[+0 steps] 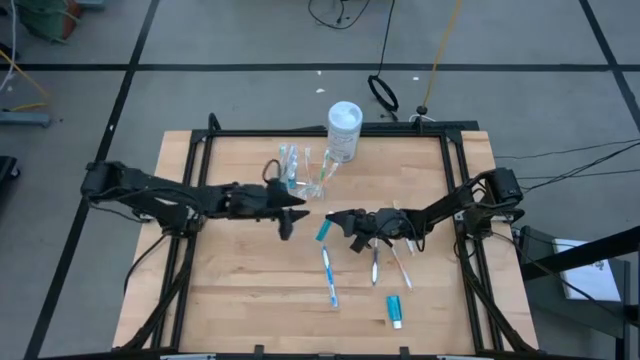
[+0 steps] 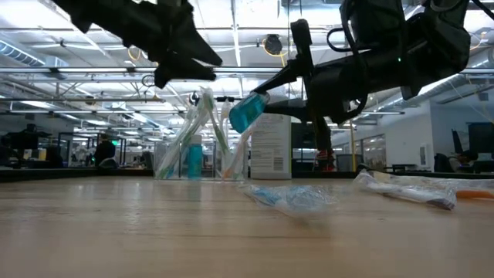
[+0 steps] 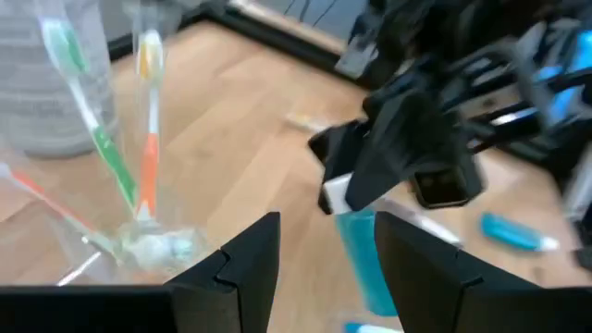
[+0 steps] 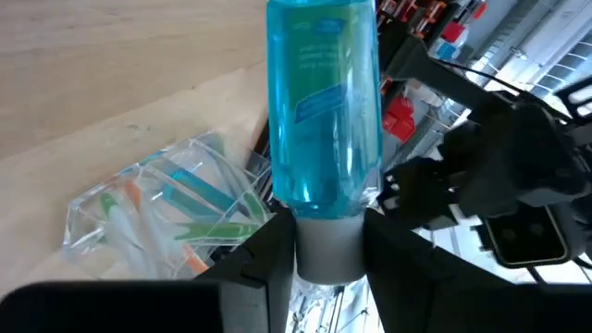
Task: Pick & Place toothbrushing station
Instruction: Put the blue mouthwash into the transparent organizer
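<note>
My right claw (image 1: 331, 219) hovered above the middle of the wooden surface (image 1: 230, 300), pinching a blue bottle (image 4: 322, 102) by its grey cap. My left claw (image 1: 297, 214) hung just beside it at nine o'clock, its fingers (image 3: 242, 262) spread and holding nothing. The clear station (image 1: 300, 170) stood near twelve o'clock with toothbrushes in it, a white tub (image 1: 343, 128) just behind. Wrapped toothbrushes (image 1: 329, 277) and a small blue tube (image 1: 395, 310) lay toward five o'clock.

No legible text (labels blurred)
</note>
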{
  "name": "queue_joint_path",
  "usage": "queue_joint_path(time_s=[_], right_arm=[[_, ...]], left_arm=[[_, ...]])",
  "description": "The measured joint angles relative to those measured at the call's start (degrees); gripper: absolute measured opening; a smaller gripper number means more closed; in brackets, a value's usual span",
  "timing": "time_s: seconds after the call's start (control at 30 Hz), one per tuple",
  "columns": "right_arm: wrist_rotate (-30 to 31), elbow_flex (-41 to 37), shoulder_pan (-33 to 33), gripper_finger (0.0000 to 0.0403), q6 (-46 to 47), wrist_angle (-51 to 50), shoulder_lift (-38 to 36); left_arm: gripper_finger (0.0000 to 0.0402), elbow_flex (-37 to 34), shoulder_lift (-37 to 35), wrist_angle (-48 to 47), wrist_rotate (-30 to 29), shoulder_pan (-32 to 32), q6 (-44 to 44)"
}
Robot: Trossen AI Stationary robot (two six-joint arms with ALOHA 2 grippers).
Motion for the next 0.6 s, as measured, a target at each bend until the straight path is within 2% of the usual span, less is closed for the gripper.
queue_joint_path(time_s=[0.23,0.4,0.6], right_arm=[[-0.02,0.00,-0.02,0.0098,-0.19,0.15,0.00],[-0.07,0.00,-0.02,0.0106,-1.28,1.74,0.00],[-0.09,0.00,-0.03,0.0102,-1.07,2.06,0.00]], left_arm=[[0.0184,3.98,9.39,2.89,-0.16,-0.83,-4.32],[0.0184,4.58,12.38,3.05,0.30,-0.37,-4.81],[0.0184,4.58,12.62,3.85,9.14,1.25,-5.11]])
